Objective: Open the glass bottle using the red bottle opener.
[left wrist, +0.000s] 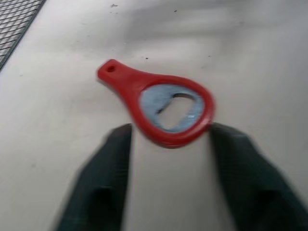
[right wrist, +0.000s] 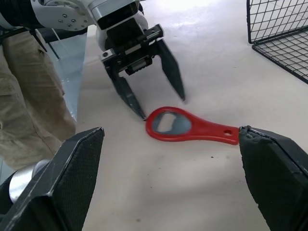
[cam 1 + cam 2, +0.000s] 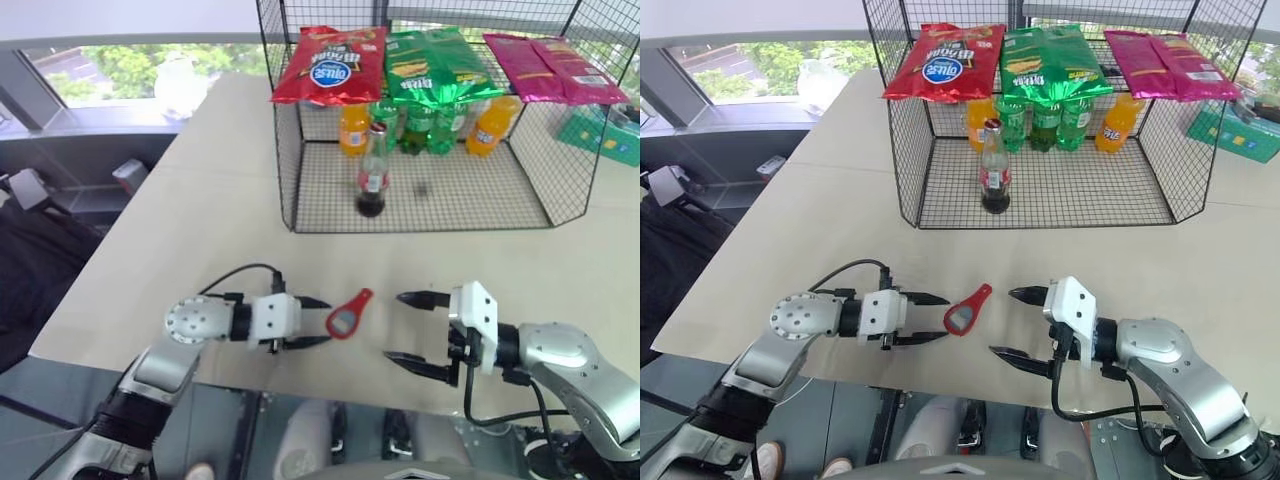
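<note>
The red bottle opener point(image 3: 348, 314) lies flat on the beige table near its front edge, ring head toward my left gripper point(image 3: 318, 322). That gripper is open, a fingertip point(image 1: 120, 144) on either side of the ring head point(image 1: 174, 113); in the right wrist view one tip point(image 2: 142, 114) reaches the head's rim. To the right of the opener, my right gripper point(image 3: 395, 327) stands wide open with nothing between its fingers. The glass bottle point(image 3: 372, 175), dark liquid and red label, stands upright and capped at the front of a wire cage.
The black wire cage point(image 3: 290, 150) is open toward me and holds orange and green soda bottles point(image 3: 420, 125) at its back, with chip bags point(image 3: 330, 65) lying on top. A teal box point(image 3: 600, 135) sits far right. A person's trouser leg point(image 2: 24, 96) stands by the table's near edge.
</note>
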`<state>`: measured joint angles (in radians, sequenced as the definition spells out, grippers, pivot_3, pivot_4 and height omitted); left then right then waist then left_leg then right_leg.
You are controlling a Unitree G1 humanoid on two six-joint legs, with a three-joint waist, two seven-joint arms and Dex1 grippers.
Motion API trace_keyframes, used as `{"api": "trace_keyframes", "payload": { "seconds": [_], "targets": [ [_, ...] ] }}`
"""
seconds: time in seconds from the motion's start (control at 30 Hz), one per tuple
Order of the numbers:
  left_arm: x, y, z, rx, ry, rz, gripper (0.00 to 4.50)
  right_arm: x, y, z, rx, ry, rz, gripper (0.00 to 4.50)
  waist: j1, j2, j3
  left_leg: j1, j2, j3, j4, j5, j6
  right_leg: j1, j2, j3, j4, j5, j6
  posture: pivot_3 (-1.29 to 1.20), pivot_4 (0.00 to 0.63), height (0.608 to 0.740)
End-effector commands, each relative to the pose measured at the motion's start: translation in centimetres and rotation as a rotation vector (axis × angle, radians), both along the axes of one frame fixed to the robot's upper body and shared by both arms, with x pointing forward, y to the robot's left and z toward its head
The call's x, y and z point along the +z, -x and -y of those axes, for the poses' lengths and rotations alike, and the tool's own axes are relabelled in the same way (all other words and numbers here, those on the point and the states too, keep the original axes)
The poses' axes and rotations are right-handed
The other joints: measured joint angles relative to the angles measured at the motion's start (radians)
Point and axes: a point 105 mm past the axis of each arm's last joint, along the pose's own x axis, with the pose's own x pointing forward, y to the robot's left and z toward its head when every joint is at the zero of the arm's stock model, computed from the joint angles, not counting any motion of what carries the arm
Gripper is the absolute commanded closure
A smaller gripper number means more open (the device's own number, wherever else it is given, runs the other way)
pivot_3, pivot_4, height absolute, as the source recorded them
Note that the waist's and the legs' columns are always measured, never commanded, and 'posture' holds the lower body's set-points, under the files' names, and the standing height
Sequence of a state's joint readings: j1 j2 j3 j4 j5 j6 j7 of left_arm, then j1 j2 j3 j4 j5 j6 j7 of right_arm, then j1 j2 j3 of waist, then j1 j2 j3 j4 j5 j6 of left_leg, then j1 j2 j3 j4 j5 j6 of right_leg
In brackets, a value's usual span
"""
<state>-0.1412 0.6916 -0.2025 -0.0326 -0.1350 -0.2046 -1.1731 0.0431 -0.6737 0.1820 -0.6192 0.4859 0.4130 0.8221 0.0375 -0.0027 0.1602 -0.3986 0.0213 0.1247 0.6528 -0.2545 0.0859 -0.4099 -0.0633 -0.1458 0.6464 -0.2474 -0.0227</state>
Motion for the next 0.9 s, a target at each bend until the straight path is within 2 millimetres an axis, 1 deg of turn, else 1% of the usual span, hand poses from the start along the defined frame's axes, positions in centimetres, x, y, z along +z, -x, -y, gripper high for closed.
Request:
{"api": "trace_keyframes", "payload": {
  "seconds": [0.03,0.07,0.1,0.13,0.23,0.3,0.4,0.5,0.57,0.6,0.67,0.73,0.8,0.9],
  "targets": [
    [-0.2,-0.3,-0.1,0.022,0.014,-0.032,3.87,1.1,0.2,-0.1,0.001,-0.015,0.048,0.0,0.0,0.0,0.0,0.0,0.0,0.0,0.0,0.0,0.0,0.0,0.0,0.0,0.0,0.0,0.0,0.0,0.15,0.74],
    [-0.1,-0.3,-0.1,0.025,0.022,-0.042,4.45,1.1,0.2,-0.1,0.0,-0.016,0.049,0.0,0.0,0.0,0.0,0.0,0.0,0.0,0.0,0.0,0.0,0.0,0.0,0.0,0.0,0.0,0.0,0.0,0.15,0.74],
    [-0.1,-0.4,-0.1,0.031,0.037,-0.058,4.45,1.1,0.2,-0.2,-0.002,-0.016,0.05,0.0,0.0,0.0,0.0,0.0,0.0,0.0,0.0,0.0,0.0,0.0,0.0,0.0,0.0,0.0,0.0,0.0,0.15,0.74],
    [0.0,-0.5,0.4,0.031,0.055,-0.066,4.45,1.0,0.1,-0.2,-0.006,-0.019,0.051,0.0,-0.001,0.0,0.0,0.0,0.0,0.0,0.0,0.0,0.0,0.0,0.0,0.0,0.0,0.0,0.0,0.0,0.15,0.74],
    [0.2,-1.8,1.6,0.068,0.075,-0.029,4.45,1.0,0.0,-0.4,-0.009,-0.022,0.059,0.0,0.004,0.0,0.0,0.0,0.0,0.0,0.001,0.0,0.0,0.001,0.0,0.0,0.0,0.0,0.0,0.0,0.15,0.74],
    [0.5,-2.4,1.7,0.096,0.084,-0.013,4.45,1.0,0.0,-0.4,-0.012,-0.025,0.061,0.0,0.001,-0.002,-0.001,0.0,0.0,0.0,0.002,0.0,0.0,0.001,0.0,0.0,0.001,0.0,0.001,0.0,0.15,0.74],
    [1.2,-1.9,1.4,0.081,0.127,-0.088,4.45,1.0,-0.1,-0.4,-0.017,-0.022,0.064,0.0,-0.007,-0.002,-0.001,0.0,0.0,0.0,0.002,0.0,0.0,0.001,0.001,0.0,0.001,0.0,0.0,0.0,0.15,0.74],
    [1.8,-2.2,0.4,0.071,0.106,-0.101,3.77,1.0,-0.2,-0.4,-0.02,-0.024,0.067,0.0,-0.016,-0.002,-0.001,0.0,0.0,0.0,0.002,0.0,0.0,0.001,0.001,0.0,0.003,0.0,0.0,0.0,0.15,0.74],
    [2.2,-2.7,-0.4,0.056,0.065,-0.106,2.9,1.0,-0.3,-0.4,-0.023,-0.025,0.069,0.0,-0.017,-0.002,-0.001,0.0,0.0,0.0,0.002,0.0,0.0,0.001,0.001,0.0,0.003,0.0,0.0,0.0,0.15,0.74],
    [2.3,-3.0,-0.9,0.044,0.029,-0.096,2.31,1.0,-0.3,-0.4,-0.023,-0.026,0.07,0.0,-0.018,-0.002,-0.001,0.0,0.0,0.0,0.002,0.0,0.0,0.001,0.001,0.0,0.004,0.0,0.0,0.0,0.15,0.74],
    [2.5,-3.5,-1.6,0.016,-0.039,-0.067,1.59,1.1,-0.4,-0.4,-0.025,-0.028,0.072,0.0,-0.019,-0.002,-0.001,0.0,0.0,0.0,0.003,0.0,0.0,0.001,0.001,0.0,0.004,0.0,0.001,0.0,0.15,0.74],
    [2.5,-4.1,-2.6,-0.022,-0.133,-0.019,1.59,1.1,-0.4,-0.5,-0.028,-0.03,0.075,0.0,-0.019,-0.002,-0.001,0.0,0.0,0.0,0.005,0.0,0.0,0.001,0.001,0.0,0.005,0.0,0.001,0.0,0.15,0.74],
    [1.9,-4.1,-3.2,-0.081,-0.221,-0.002,1.59,1.1,-0.4,-0.4,-0.035,-0.032,0.079,0.0,-0.021,-0.002,-0.001,0.0,0.0,0.0,0.005,0.0,0.0,0.001,0.001,0.0,0.006,0.0,0.0,0.0,0.15,0.74],
    [1.5,-3.8,-2.1,-0.127,-0.206,-0.008,1.59,1.1,-0.4,-0.5,-0.046,-0.037,0.08,0.0,-0.022,-0.002,-0.001,0.0,0.0,0.001,0.005,0.0,0.0,0.0,0.0,0.0,0.006,0.0,-0.001,0.0,0.15,0.74]
  ]
}}
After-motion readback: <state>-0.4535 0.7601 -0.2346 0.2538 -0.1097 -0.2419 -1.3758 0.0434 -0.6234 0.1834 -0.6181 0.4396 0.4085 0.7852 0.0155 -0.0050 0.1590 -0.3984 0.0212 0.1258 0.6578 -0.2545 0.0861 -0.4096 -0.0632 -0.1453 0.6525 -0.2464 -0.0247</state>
